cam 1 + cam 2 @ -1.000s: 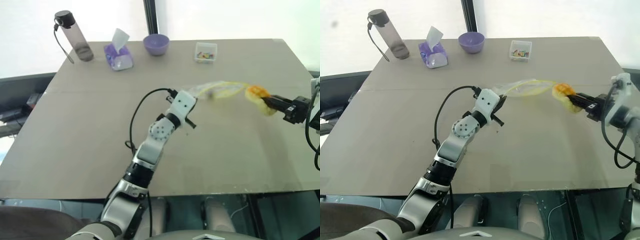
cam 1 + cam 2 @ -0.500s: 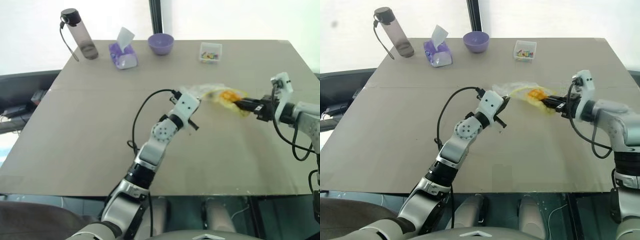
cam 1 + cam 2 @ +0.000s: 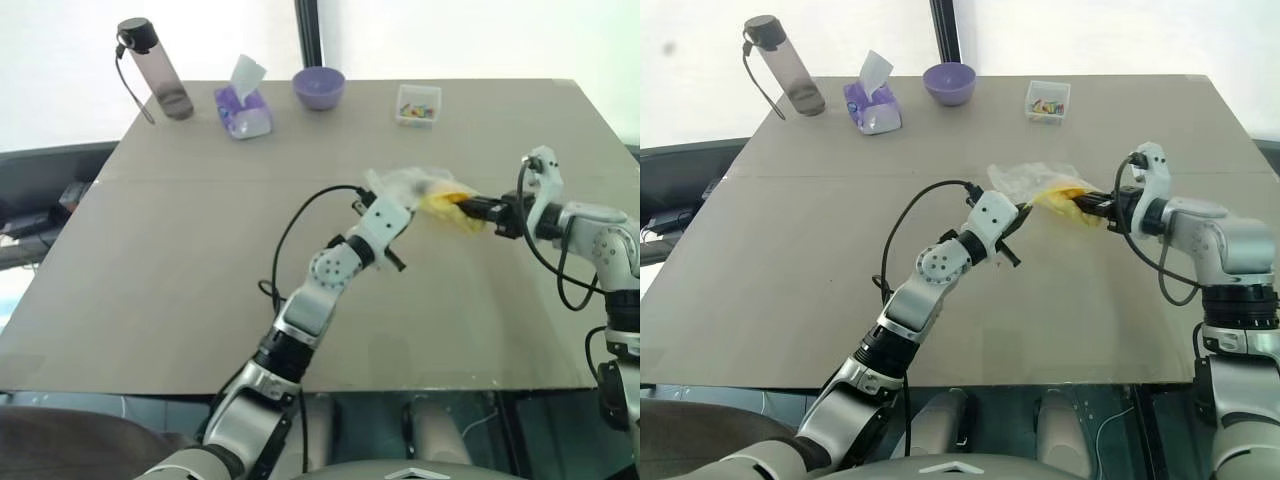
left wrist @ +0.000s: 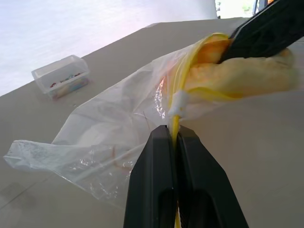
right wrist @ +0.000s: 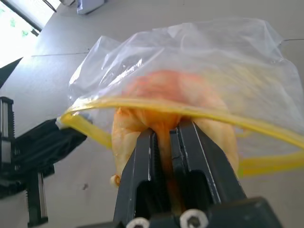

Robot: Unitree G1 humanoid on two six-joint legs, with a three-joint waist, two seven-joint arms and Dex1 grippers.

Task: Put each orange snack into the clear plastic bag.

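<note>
Seemingly the job is in its last stretch; the right gripper (image 5: 173, 137) has its jaws pinched on the orange snack (image 5: 166, 95), and the snack's front half sits past the yellow-edged mouth of the clear plastic bag (image 4: 118, 128), with film draped over its top; its back half, where the fingers bite, is outside the opening; the left gripper (image 4: 176, 137) has its jaws pressed together on the bag's yellow strip, holding that rim up off the table (image 3: 200, 250) near its middle; what looks left, by my reading, is to push the snack fully inside, let it go and draw the right fingers out; a small clear box (image 3: 414, 103) stands well apart at the far edge; no other orange snack lies on the table.
</note>
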